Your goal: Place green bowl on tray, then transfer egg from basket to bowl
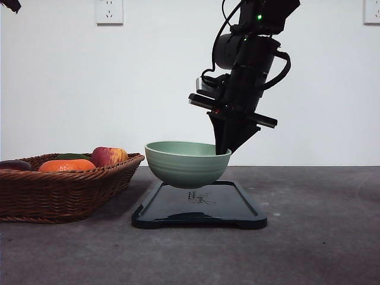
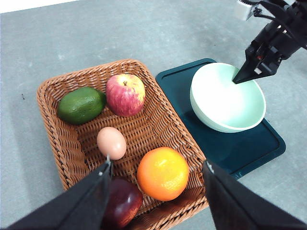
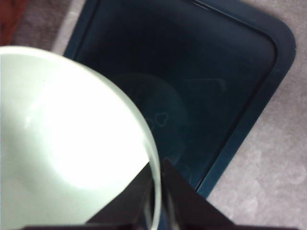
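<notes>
Nearest in the front view, the grey table (image 1: 320, 237) runs forward to the black tray (image 1: 237, 211), which lies flat a little right of the wicker basket (image 1: 65, 190). Just above the tray hangs the green bowl (image 1: 187, 163), tilted slightly, its base clear of the tray surface as far as the front view shows, with its reflection visible in the glossy black below. The right gripper (image 3: 156, 191) comes down from above and behind, its fingers (image 3: 180, 201) clenched on the bowl's rim, one inside and one outside the wall; the right wrist view shows the pale rim passing between them with the tray's dark floor and faint centre mark beneath. The basket sits at the left of the table, beside the tray and just apart from it. The left wrist view looks down into it: the egg (image 2: 111, 143) lies on the weave near the middle, an orange (image 2: 163, 173) beside it, a dark red fruit (image 2: 122, 203) at one corner, a red-yellow apple (image 2: 125, 94) and an avocado (image 2: 81, 105) at the far side. The left gripper (image 2: 156, 189) hovers over the basket with its fingers (image 2: 91, 196) spread wide and released, grasping nothing. Behind everything stands a white wall (image 1: 59, 89) with an outlet (image 1: 109, 10).
</notes>
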You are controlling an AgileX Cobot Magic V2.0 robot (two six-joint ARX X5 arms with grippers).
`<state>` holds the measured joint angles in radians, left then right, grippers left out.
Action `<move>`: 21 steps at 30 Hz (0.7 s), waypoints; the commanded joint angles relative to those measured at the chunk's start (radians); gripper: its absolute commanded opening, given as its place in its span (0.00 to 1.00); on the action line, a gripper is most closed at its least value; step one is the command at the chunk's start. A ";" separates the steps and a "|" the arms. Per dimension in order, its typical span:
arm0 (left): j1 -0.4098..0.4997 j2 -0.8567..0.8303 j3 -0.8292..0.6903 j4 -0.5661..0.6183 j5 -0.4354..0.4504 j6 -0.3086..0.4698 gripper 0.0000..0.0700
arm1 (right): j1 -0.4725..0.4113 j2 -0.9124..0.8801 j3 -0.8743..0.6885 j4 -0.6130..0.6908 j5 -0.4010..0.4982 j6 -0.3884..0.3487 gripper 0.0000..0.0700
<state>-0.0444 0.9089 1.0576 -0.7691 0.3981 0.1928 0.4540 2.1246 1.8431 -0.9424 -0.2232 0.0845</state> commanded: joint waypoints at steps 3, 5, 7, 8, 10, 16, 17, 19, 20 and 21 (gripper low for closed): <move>-0.002 0.006 0.024 0.004 0.008 -0.004 0.54 | 0.009 0.047 0.024 0.012 0.018 0.013 0.00; -0.002 0.006 0.024 0.003 0.008 -0.005 0.54 | 0.009 0.057 0.024 0.013 0.021 0.014 0.00; -0.002 0.006 0.024 0.002 0.008 -0.005 0.54 | 0.009 0.061 0.023 0.016 0.021 0.013 0.00; -0.002 0.006 0.024 0.002 0.008 -0.005 0.54 | 0.009 0.062 0.023 0.019 0.022 0.013 0.00; -0.002 0.006 0.024 0.001 0.008 -0.005 0.54 | 0.009 0.064 0.023 0.023 0.021 0.013 0.00; -0.002 0.006 0.024 0.001 0.008 -0.004 0.54 | 0.009 0.065 0.023 0.031 0.017 0.001 0.26; -0.002 0.006 0.024 0.001 0.008 -0.004 0.54 | 0.009 0.065 0.025 0.032 0.013 0.002 0.35; -0.002 0.006 0.024 0.001 0.008 -0.004 0.54 | 0.007 0.065 0.036 0.019 0.014 0.002 0.42; -0.002 0.006 0.024 0.001 0.008 -0.004 0.54 | 0.006 0.064 0.044 0.008 0.014 0.003 0.42; -0.002 0.006 0.024 0.001 0.008 -0.004 0.54 | 0.006 0.062 0.052 -0.006 0.015 0.003 0.42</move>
<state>-0.0444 0.9089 1.0576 -0.7750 0.3981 0.1905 0.4545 2.1685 1.8589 -0.9471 -0.2085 0.0860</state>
